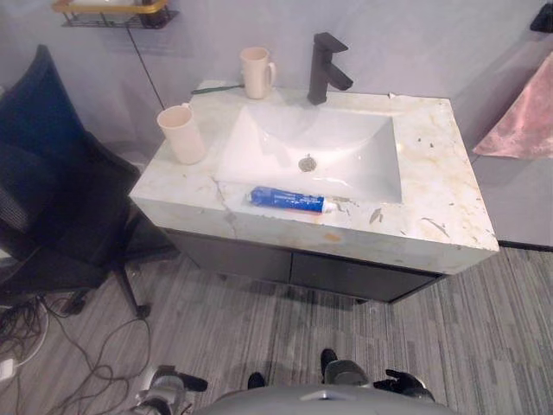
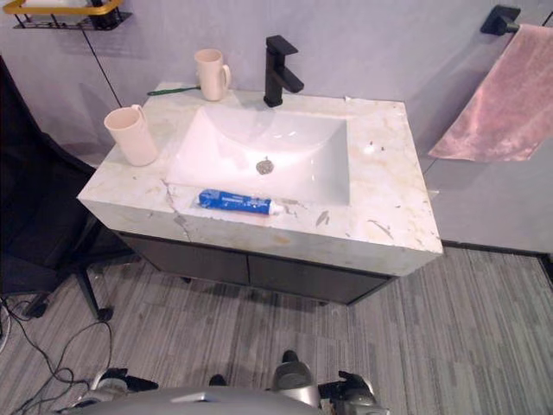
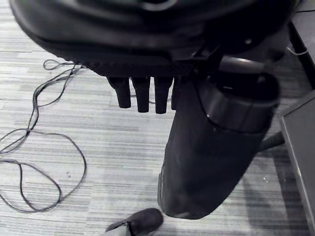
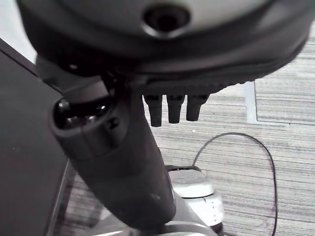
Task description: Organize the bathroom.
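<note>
Tidying has not begun: both hands, left hand (image 3: 142, 93) and right hand (image 4: 172, 110), hang relaxed and empty, so next comes reaching for the toothpaste (image 1: 288, 200) on the counter (image 1: 432, 186).

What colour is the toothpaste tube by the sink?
The toothpaste tube is blue with a white cap, seen best in the right eye view.

The blue toothpaste tube (image 1: 288, 201) on the counter's (image 1: 432, 199) front edge carried white print, seemingly a brand line, too small to read; nothing else bore lettering.
</note>
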### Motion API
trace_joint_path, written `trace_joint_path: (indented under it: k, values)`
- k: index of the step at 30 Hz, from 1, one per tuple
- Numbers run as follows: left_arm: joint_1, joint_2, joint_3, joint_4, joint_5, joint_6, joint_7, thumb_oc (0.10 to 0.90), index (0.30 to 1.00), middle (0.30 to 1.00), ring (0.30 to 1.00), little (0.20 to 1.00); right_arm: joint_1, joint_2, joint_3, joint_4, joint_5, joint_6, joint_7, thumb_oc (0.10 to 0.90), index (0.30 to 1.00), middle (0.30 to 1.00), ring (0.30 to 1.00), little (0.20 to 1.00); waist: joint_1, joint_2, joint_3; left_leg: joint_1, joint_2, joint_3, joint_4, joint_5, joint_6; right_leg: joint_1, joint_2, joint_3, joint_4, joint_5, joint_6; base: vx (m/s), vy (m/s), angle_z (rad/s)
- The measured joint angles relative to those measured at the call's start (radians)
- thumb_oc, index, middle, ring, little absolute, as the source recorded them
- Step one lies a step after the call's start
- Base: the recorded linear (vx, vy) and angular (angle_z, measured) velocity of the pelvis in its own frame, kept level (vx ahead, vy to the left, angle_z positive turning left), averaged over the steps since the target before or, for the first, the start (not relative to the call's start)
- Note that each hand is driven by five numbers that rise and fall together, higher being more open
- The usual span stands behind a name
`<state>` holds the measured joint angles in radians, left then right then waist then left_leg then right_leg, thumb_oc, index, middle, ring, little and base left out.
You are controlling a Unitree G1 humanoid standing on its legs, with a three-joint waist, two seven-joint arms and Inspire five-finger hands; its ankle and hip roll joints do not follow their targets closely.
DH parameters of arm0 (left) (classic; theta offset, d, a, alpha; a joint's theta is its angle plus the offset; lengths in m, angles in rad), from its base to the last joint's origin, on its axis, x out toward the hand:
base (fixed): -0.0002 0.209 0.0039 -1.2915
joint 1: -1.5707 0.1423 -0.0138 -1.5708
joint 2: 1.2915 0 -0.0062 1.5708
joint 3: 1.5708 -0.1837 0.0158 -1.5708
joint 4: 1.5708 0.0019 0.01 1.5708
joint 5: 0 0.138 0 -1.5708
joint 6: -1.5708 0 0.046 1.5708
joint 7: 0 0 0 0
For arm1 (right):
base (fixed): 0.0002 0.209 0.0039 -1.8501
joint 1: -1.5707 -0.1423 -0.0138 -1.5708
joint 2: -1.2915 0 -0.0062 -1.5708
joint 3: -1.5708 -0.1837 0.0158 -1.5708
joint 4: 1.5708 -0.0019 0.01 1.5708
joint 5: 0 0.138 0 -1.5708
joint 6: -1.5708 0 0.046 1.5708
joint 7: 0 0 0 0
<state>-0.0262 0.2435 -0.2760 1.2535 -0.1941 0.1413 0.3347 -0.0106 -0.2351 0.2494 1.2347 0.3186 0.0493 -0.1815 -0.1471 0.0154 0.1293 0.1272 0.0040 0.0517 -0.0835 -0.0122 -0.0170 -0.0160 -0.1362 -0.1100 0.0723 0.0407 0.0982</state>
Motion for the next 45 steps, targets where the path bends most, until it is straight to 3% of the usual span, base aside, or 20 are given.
trace_joint_path:
  k: [4,7,10,13,18,22,26,28,30,35,40,42,44,45]
  values:
    - [0.038,0.001,0.055,-0.007,-0.044,-0.048,0.017,0.800,0.900,0.900,0.900,0.900,-0.012,0.006,0.002,-0.037,-0.039,0.009,-0.002,0.800,0.900,0.900,0.900,0.900,0.029,-0.019,-0.006,0.001,0.016,0.062,-0.005,-0.001,0.000,-0.007,0.014,-0.053,-0.034,0.044,-0.005,-0.10,-0.004,-0.36]
    - [0.067,0.018,0.063,-0.020,-0.066,-0.111,0.062,0.800,0.900,0.900,0.900,0.900,-0.013,0.009,0.018,-0.055,-0.037,0.017,-0.003,0.800,0.900,0.900,0.900,0.900,0.066,-0.045,-0.023,0.000,0.027,0.104,-0.005,-0.011,0.001,-0.005,-0.006,-0.177,-0.075,0.064,0.005,-0.03,-0.008,-0.42]
    - [0.082,0.032,0.100,-0.137,-0.115,-0.154,0.164,0.800,0.900,0.900,0.900,0.900,-0.004,0.008,0.014,-0.071,-0.033,0.047,-0.005,0.800,0.900,0.900,0.900,0.900,0.073,-0.059,-0.030,-0.001,0.039,0.103,-0.005,-0.002,-0.012,0.000,0.007,-0.187,-0.087,0.083,0.006,-0.01,0.001,-0.05]
    - [0.070,0.052,0.134,-0.328,-0.088,-0.205,0.359,0.800,0.900,0.900,0.900,0.900,-0.003,0.004,-0.006,-0.072,-0.010,0.068,-0.011,0.800,0.900,0.900,0.900,0.900,0.090,-0.054,-0.029,-0.004,0.047,0.105,-0.004,0.004,-0.017,0.007,0.018,-0.186,-0.115,0.100,-0.004,0.00,0.009,-0.04]
    - [0.072,0.200,0.152,-0.747,0.089,-0.177,0.627,0.800,0.900,0.900,0.900,0.900,0.006,0.002,-0.044,-0.073,0.007,0.090,-0.027,0.800,0.900,0.900,0.900,0.900,0.095,-0.033,-0.018,0.004,0.047,0.097,-0.005,0.006,-0.019,0.035,0.025,-0.188,-0.150,0.117,-0.005,-0.01,-0.021,0.04]
    - [0.069,0.301,0.266,-1.034,0.306,-0.163,0.734,0.800,0.900,0.900,0.900,0.900,0.026,-0.001,-0.067,-0.070,0.011,0.094,-0.026,0.800,0.900,0.900,0.900,0.900,0.100,-0.021,-0.017,0.006,0.048,0.088,-0.004,0.007,-0.021,0.041,0.026,-0.193,-0.151,0.118,-0.005,-0.04,-0.038,0.05]
    - [0.060,0.345,0.357,-1.191,0.377,-0.204,0.772,0.800,0.900,0.900,0.900,0.900,0.038,-0.004,-0.082,-0.062,0.012,0.093,-0.027,0.800,0.900,0.900,0.900,0.900,0.115,-0.009,-0.015,0.022,0.047,0.086,-0.005,0.006,-0.022,0.058,0.028,-0.195,-0.151,0.118,-0.005,-0.02,-0.021,0.02]
    - [0.064,0.352,0.390,-1.287,0.370,-0.211,0.749,0.800,0.900,0.900,0.900,0.900,0.036,-0.003,-0.082,-0.051,0.011,0.092,-0.027,0.800,0.900,0.900,0.900,0.900,0.121,-0.009,-0.015,0.021,0.047,0.082,-0.005,0.006,-0.023,0.059,0.025,-0.197,-0.151,0.117,-0.005,-0.03,-0.033,0.05]
    - [0.062,0.358,0.415,-1.366,0.369,-0.278,0.707,0.800,0.900,0.900,0.900,0.900,0.035,-0.003,-0.080,-0.038,0.011,0.093,-0.027,0.800,0.900,0.900,0.900,0.900,0.126,-0.014,-0.016,0.022,0.047,0.078,-0.006,0.007,-0.024,0.063,0.024,-0.201,-0.151,0.117,-0.005,-0.03,-0.032,0.07]
    - [-0.032,0.528,0.409,-1.526,0.260,-0.353,0.449,0.800,0.900,0.900,0.900,0.900,0.032,-0.001,-0.078,-0.009,0.011,0.094,-0.026,0.800,0.900,0.900,0.900,0.900,0.139,-0.013,-0.033,0.023,0.045,0.078,-0.006,0.008,-0.026,0.064,0.022,-0.201,-0.151,0.117,-0.004,-0.03,-0.015,0.01]
    - [-0.227,0.707,0.373,-1.548,0.046,-0.244,0.194,0.800,0.900,0.900,0.900,0.900,0.021,-0.004,-0.042,-0.002,0.011,0.104,-0.034,0.800,0.900,0.900,0.900,0.900,0.115,-0.007,-0.039,0.024,0.043,0.078,-0.006,0.010,-0.027,0.065,0.019,-0.201,-0.151,0.119,-0.003,-0.01,-0.001,0.00]
    - [-0.407,0.835,0.272,-1.500,-0.053,-0.130,0.028,0.800,0.900,0.900,0.900,0.900,0.004,-0.007,-0.022,0.013,0.008,0.121,-0.037,0.800,0.900,0.900,0.900,0.900,0.101,0.001,-0.049,0.026,0.042,0.081,-0.006,0.011,-0.027,0.066,0.019,-0.198,-0.151,0.120,-0.001,0.00,0.006,-0.02]
    - [-0.499,0.892,0.186,-1.471,-0.072,-0.084,-0.073,0.800,0.900,0.900,0.900,0.900,-0.004,-0.012,-0.022,0.021,0.003,0.120,-0.042,0.800,0.900,0.900,0.900,0.900,0.083,0.017,-0.056,0.033,0.039,0.086,-0.005,0.009,-0.027,0.069,0.018,-0.190,-0.151,0.121,-0.001,0.01,0.013,-0.09]
    - [-0.577,0.927,0.087,-1.451,-0.070,-0.057,-0.141,0.800,0.900,0.900,0.900,0.900,-0.006,-0.018,-0.022,0.024,0.004,0.121,-0.042,0.800,0.900,0.900,0.900,0.900,0.081,0.030,-0.062,0.036,0.039,0.091,-0.006,0.007,-0.029,0.070,0.018,-0.186,-0.151,0.121,-0.001,0.01,0.019,-0.12]
